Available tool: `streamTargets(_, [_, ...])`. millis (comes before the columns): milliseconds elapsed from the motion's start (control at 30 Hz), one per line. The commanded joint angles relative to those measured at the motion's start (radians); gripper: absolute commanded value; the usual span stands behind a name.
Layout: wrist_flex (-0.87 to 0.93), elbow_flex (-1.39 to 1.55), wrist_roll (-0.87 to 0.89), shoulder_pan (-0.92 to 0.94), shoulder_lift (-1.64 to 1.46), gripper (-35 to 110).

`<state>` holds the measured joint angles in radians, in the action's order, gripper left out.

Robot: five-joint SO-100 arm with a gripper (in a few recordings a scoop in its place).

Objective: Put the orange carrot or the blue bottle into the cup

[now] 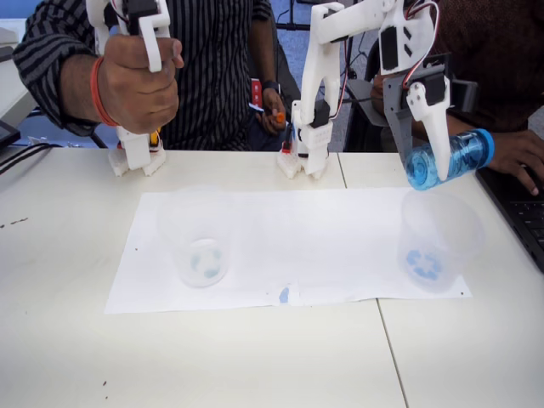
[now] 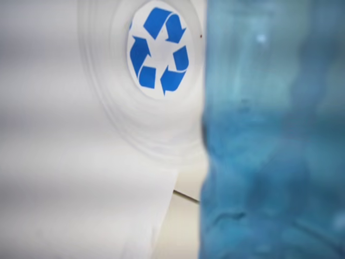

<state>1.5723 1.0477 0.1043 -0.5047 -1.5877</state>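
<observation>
Fixed view: bright, even, diffuse light; only faint soft shadows on the white paper [image 1: 280, 246]. Slight softness overall. Wrist view: blue bottle [image 2: 272, 140] very close, badly out of focus; cup [image 2: 156, 81] mildly blurred, its blue mark fairly legible.

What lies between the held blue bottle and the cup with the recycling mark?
Nothing: in the fixed view the blue bottle, in the pincer, hangs above the cup, open air between them.

Translucent blue bottle [image 1: 450, 159], clear cup [image 1: 438, 240] with blue arrows, white paper [image 1: 297, 238]
</observation>
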Motion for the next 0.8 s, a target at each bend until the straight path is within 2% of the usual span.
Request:
streamTargets(0, [-0.006,-0.138,0.015,-0.048,-0.048,17])
streamTargets(133, [-0.006,-0.138,0.015,-0.091,-0.048,17])
streamTargets(767, [-0.006,-0.138,0.005,-0.061,-0.046,18])
